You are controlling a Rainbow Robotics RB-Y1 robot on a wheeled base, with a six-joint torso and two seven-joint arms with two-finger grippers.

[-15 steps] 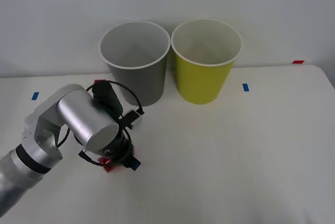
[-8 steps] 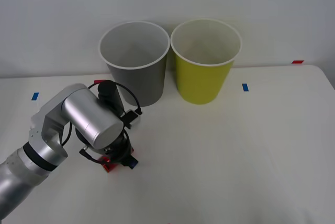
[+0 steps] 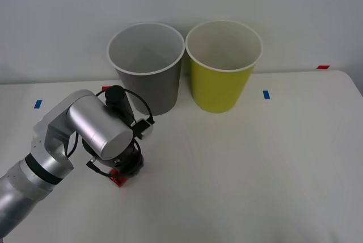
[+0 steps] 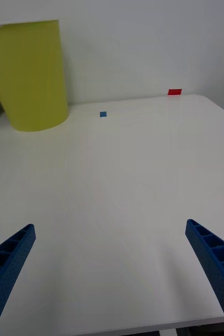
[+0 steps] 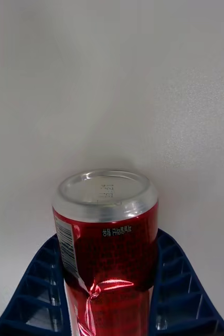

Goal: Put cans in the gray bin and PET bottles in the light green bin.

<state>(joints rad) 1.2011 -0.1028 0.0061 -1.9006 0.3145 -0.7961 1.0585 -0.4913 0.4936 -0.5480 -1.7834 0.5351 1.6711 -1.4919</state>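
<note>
A red can (image 5: 109, 247) with a silver end sits between my left gripper's (image 5: 110, 294) blue fingers (image 5: 177, 283), which press on its sides; its wall is dented. In the front view that gripper (image 3: 126, 172) points down at the table's near left, with a bit of the can (image 3: 117, 179) showing under the wrist. The gray bin (image 3: 148, 87) and the light green bin (image 3: 218, 89) stand side by side at the back, well beyond the can. My right gripper (image 4: 112, 273) hangs open over bare table, with the light green bin (image 4: 30, 73) far ahead. PET bottles are out of view.
Small blue tape marks (image 3: 266, 94) and a red one (image 3: 323, 67) lie on the white table (image 3: 255, 163). A white wall rises close behind the bins. There is free room across the table's middle and right side.
The left wrist has shifted slightly and settled lower over the can. The blue fingertip that showed beside the can before is now hidden under the wrist. The bins have not moved.
</note>
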